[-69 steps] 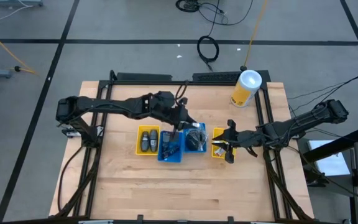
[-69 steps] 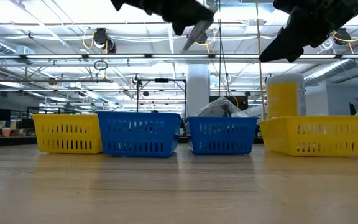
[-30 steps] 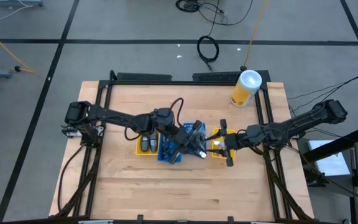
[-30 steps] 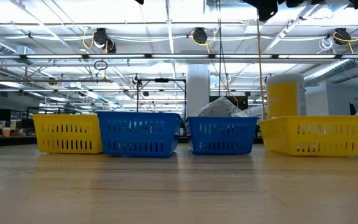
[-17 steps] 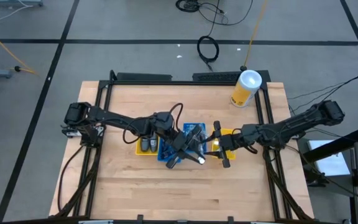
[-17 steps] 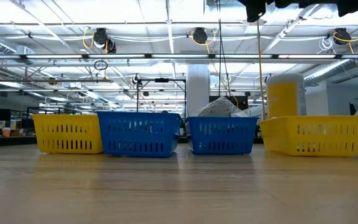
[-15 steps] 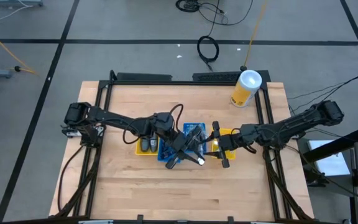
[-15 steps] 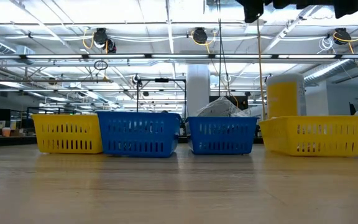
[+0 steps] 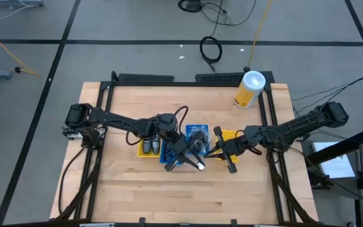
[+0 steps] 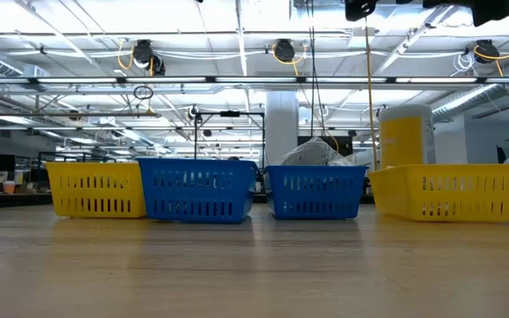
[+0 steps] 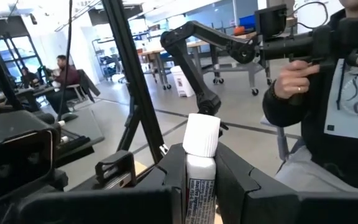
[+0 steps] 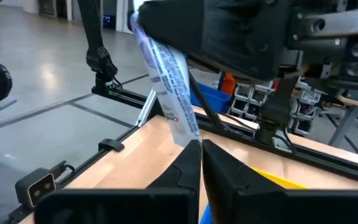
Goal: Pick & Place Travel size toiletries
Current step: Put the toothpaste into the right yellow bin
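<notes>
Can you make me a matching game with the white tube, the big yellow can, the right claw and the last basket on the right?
Things:
1. white tube
2. yellow canister
3. right gripper
4. rightmost bin

Clues:
a. stands alone near a table corner, outside the bins
b. is yellow with slotted walls
c. is clamped in the left gripper, up in the air
d. has its fingers shut, with the tips at the tube's flat end

Pairs: 1-c, 2-a, 3-d, 4-b
</notes>
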